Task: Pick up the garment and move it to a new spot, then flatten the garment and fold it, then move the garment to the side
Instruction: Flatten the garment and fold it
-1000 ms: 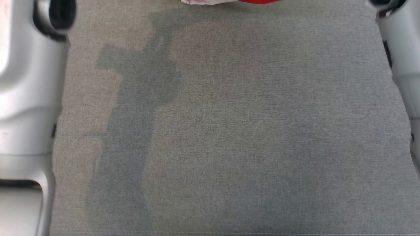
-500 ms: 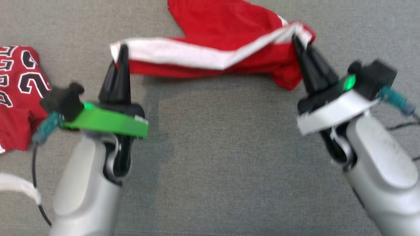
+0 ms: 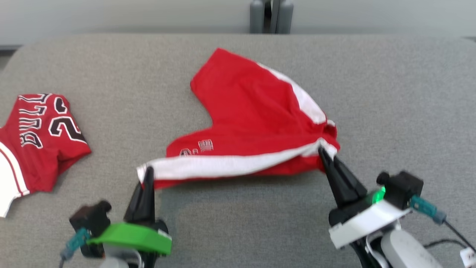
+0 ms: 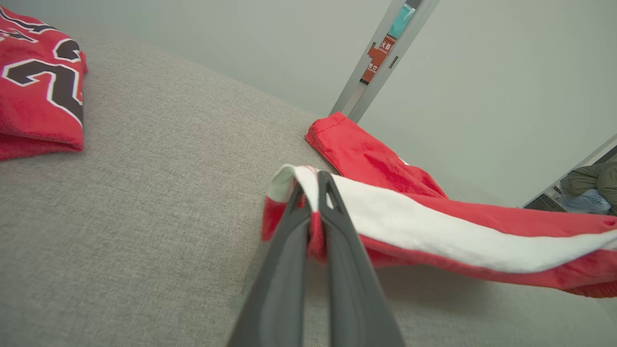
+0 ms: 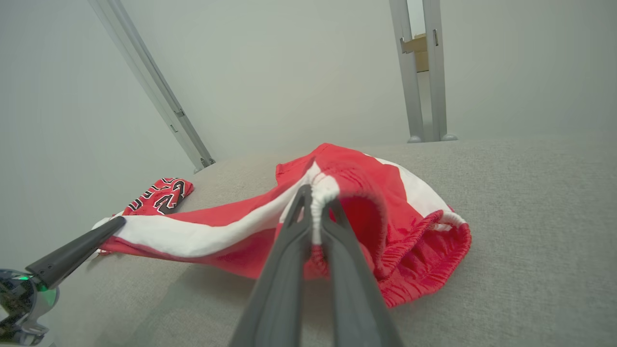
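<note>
The garment (image 3: 253, 123) is a pair of red shorts with a white side stripe, spread over the middle of the grey table (image 3: 390, 93). My left gripper (image 3: 147, 175) is shut on the hem end of the white stripe (image 4: 308, 193), lifting that corner. At the other end, my right gripper (image 3: 323, 152) is shut on the elastic waistband (image 5: 315, 193). The stripe edge hangs taut between the two grippers, just above the cloth surface, while the far leg (image 4: 356, 149) lies on the table.
A red jersey (image 3: 41, 137) with black and white lettering lies at the table's left edge (image 4: 38, 91). Grey upright posts (image 3: 271, 15) stand behind the far edge. Bare grey surface lies in front of the garment and to its right.
The head camera has tilted up, so the whole picture shifted down. Both grippers stay shut on the garment's stripe edge, about the same distance apart.
</note>
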Controlling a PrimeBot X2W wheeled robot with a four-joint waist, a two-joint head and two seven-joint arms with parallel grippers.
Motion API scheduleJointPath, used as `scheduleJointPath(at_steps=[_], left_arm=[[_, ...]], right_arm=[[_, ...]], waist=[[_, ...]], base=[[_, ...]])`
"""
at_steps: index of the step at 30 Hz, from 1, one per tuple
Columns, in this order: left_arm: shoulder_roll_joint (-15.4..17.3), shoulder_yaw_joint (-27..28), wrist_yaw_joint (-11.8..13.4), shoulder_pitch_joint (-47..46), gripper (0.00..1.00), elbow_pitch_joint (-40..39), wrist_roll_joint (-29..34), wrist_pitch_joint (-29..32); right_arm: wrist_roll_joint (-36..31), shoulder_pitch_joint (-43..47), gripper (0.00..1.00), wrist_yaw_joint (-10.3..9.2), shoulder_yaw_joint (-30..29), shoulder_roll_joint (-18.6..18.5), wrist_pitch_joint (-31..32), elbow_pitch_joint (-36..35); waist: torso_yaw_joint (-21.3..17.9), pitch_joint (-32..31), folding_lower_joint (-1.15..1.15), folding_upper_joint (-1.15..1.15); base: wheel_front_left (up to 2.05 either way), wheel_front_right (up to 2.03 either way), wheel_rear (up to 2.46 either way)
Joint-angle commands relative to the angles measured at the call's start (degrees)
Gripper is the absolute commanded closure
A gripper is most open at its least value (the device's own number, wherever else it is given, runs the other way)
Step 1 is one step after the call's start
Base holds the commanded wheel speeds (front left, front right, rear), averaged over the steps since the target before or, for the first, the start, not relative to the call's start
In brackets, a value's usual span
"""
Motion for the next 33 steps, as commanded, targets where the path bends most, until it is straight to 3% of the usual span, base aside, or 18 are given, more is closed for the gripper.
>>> scheduleJointPath(at_steps=[1,9,16,23,30,33], left_arm=[[-0.21,0.29,-0.13,3.49,1.0,-0.15,0.33,-0.01],[-1.3,0.1,-0.14,13.82,1.0,-0.36,0.72,-0.01],[-1.74,1.2,-0.14,16.35,1.0,-1.9,1.59,-0.01],[2.14,-4.45,-0.14,5.74,1.0,-0.63,0.09,-0.01],[11.47,-18.7,-0.13,-13.29,1.0,5.19,-2.98,0.04],[13.76,-22.02,-0.14,-20.41,1.0,8.89,-4.67,0.05]], right_arm=[[0.3,3.22,1.0,-0.02,-0.3,0.55,-0.16,-0.28],[0.81,13.29,1.0,-0.02,0.09,1.41,-0.16,-1.09],[1.42,16.7,1.0,-0.02,0.7,0.78,-0.17,-1.52],[2.57,13.02,1.0,-0.02,-1.87,2.79,-0.17,-1.24],[1.55,5.25,1.0,-0.01,-1.47,6.49,-0.17,1.51],[1.65,2.45,1.0,-0.01,-1.86,8.28,-0.17,2.1]], waist=[[-0.17,-7.43,0.0,0.0],[-0.58,-12.42,0.0,0.0],[-2.08,-12.6,0.0,0.0],[-4.61,-8.96,0.0,0.0],[-8.96,-1.15,0.0,0.0],[-10.55,2.25,0.0,0.0]], base=[[0.0,0.0,0.0],[0.0,0.0,0.0],[0.0,0.0,0.0],[0.0,0.0,0.0],[0.0,0.0,0.0],[0.0,0.0,0.0]])
